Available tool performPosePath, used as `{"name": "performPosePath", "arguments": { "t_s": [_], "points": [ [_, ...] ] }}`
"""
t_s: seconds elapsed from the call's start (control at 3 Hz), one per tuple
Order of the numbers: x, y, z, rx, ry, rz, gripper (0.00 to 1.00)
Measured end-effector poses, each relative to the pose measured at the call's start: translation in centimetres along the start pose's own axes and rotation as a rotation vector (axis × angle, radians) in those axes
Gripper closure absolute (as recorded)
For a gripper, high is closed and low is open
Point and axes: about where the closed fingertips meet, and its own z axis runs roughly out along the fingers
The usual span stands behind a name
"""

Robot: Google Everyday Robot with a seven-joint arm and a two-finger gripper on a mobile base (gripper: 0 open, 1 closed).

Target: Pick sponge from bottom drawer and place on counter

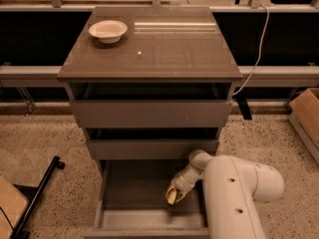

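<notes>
The bottom drawer (124, 193) is pulled out, and its grey floor shows bare. My gripper (172, 196), with pale yellow tips, hangs inside the drawer at its right side, a little above the floor. The tips are drawn together. The dark green sponge is nowhere on the drawer floor and is all but hidden between the tips. The counter (169, 49) is the glossy grey-brown top of the cabinet, well above the gripper.
A white bowl (107, 30) stands at the counter's back left. The two upper drawers (149, 113) are slightly open above the gripper. My white arm (234, 193) fills the lower right. A cardboard box (306, 116) stands at the right, and a black bar (37, 195) lies on the floor at the left.
</notes>
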Motion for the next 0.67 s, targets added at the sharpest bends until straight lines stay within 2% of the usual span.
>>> {"name": "performPosePath", "arguments": {
  "t_s": [0.33,0.67],
  "points": [
    [2.2,1.2,-5.9,-0.004,-0.081,-0.010,1.00],
    [6.4,0.2,-9.9,-0.021,-0.101,-0.011,1.00]
  ]
}}
